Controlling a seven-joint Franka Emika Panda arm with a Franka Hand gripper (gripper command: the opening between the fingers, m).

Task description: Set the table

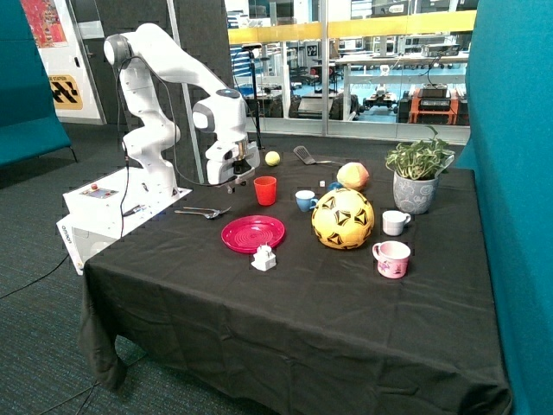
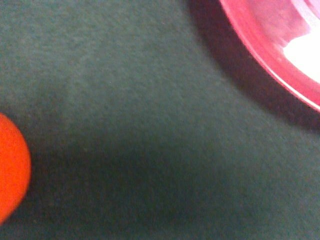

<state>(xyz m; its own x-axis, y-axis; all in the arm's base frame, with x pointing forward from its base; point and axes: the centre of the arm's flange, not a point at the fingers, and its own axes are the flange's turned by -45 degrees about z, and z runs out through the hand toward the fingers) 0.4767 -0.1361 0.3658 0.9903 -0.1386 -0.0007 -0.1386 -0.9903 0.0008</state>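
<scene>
hovering tool (image 1: pixel 232 184) beside red cup (image 1: pixel 265 190), grip state unclear, black table (image 1: pixel 285 328) long axis running away from camera

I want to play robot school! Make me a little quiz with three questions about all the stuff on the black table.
1. True or false: the red cup stands on the pink plate.
2. Which is nearest the potted plant? A) the white mug B) the cutlery C) the small white toy
3. Fill in: the gripper hangs above the table just beside the red ____.

Key
1. False: the cup stands on the cloth behind the plate.
2. A
3. cup
</scene>
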